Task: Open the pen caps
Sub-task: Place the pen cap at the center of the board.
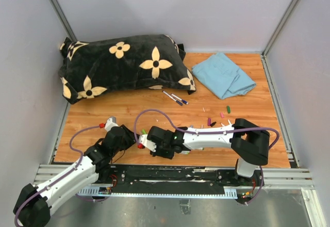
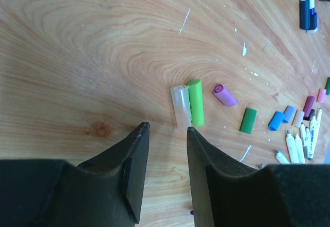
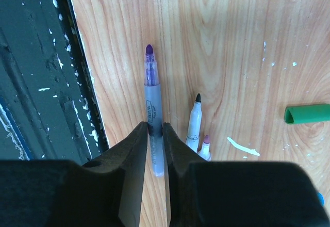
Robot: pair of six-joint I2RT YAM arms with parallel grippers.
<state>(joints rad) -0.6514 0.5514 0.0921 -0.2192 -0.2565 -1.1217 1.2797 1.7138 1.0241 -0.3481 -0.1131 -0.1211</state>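
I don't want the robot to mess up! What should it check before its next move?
1. Grip of right gripper on purple pen: not yet, still part open around its barrel.
2. That pen's cap off: ok, tip bare.
3. Is left gripper free: ok, open, empty.
4. Space ahead of left gripper: not ok, clear cap and green cap lie there.
5. Caps on the two pens by the pillow: cannot tell.
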